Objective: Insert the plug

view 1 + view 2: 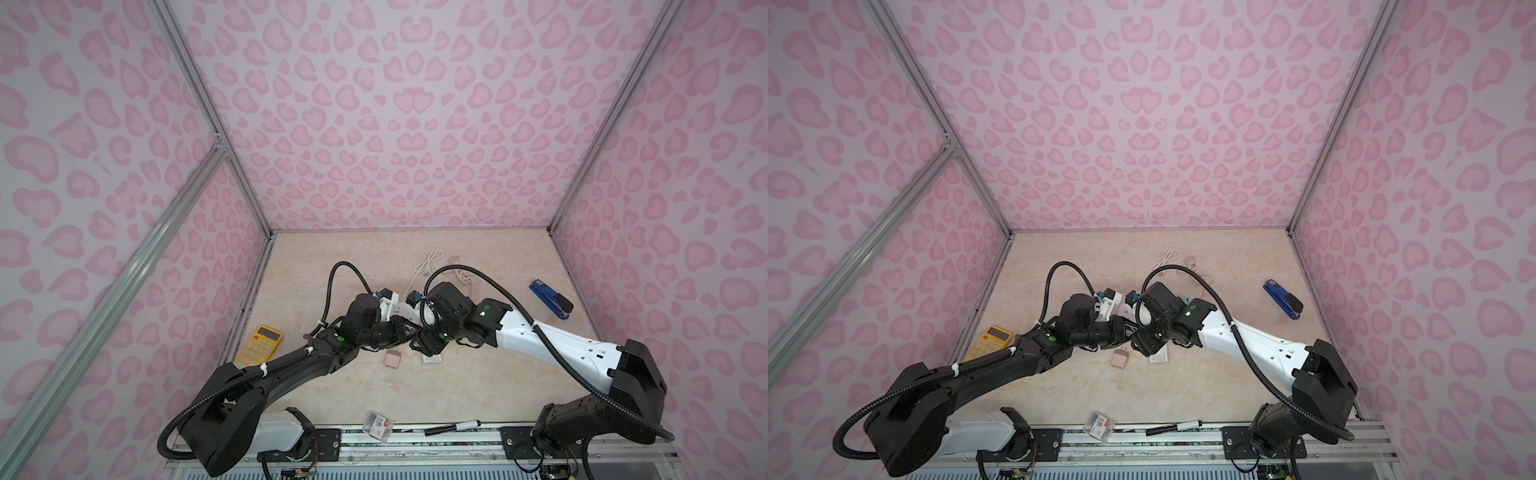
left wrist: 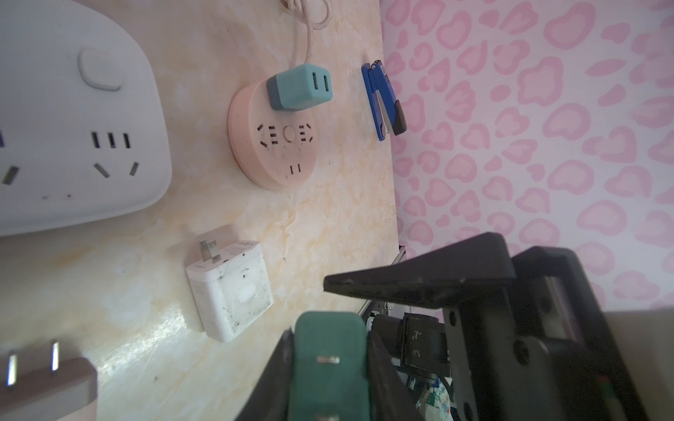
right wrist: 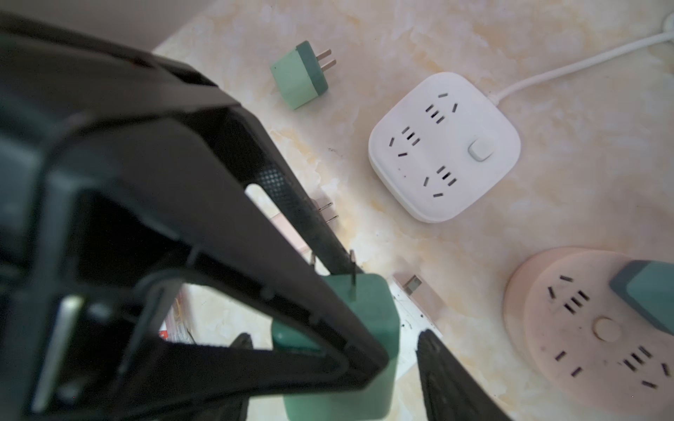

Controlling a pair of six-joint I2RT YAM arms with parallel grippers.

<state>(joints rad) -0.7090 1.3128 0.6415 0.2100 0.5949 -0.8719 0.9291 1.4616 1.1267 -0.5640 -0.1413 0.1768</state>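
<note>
Well, gripped plug (image 2: pixel 330 350), white charger (image 2: pixel 233 291) (print blurred)

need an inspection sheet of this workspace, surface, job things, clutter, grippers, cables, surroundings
surface: marbled beige tabletop, no spills seen
job's things: green plug in the left gripper; white power strip, sockets free; pink round strip with a teal adapter plugged in; second green plug, white charger, pink plug lying loose
clutter: yellow calculator, blue stapler, black marker, small packet
grippers: left gripper shut on the green plug; right gripper open, close by it
cables: white cord from the white power strip; pinkish cord bunched at the back
surroundings: pink heart-print walls, aluminium frame
</note>
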